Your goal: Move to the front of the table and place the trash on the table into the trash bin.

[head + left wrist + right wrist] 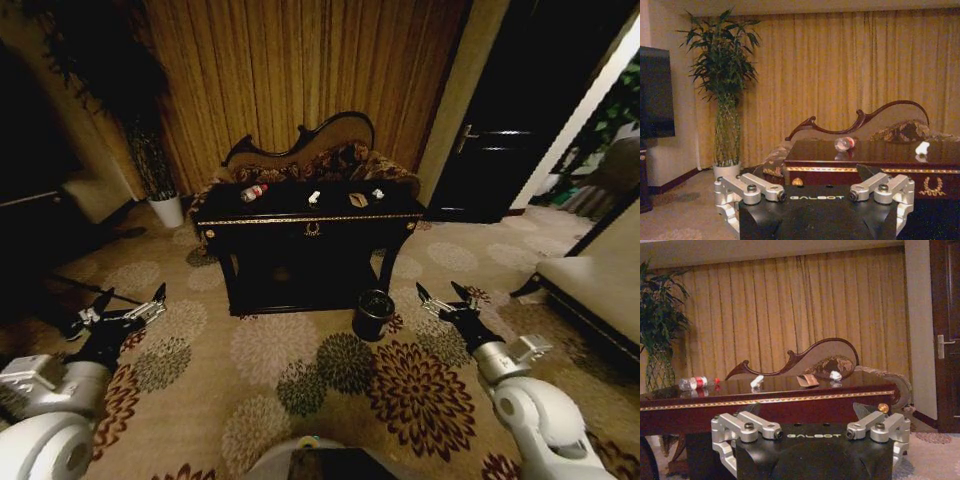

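Table (310, 222) trash (253, 192) beyond both pincers

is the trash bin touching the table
Apart. In the head view, the trash bin stands on the patterned carpet in front of the table, whose front leg stands beside it.

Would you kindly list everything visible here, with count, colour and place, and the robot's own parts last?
table: one, glossy black with gold trim, centre of the room ahead of the robot.
bottle: one, clear with red label, lying on the table's left end.
white scraps: two, crumpled, one mid-table, the other toward the right end.
tan wrapper: one, on the table between the scraps.
trash bin: one, dark, on the carpet by the table's right front leg.
sofa: one, floral with dark curved frame, behind the table.
plant: one, green, in a white pot, left of the table.
curtain: golden, back wall.
door: one, dark, right.
left gripper: open, low left.
right gripper: open, low right.
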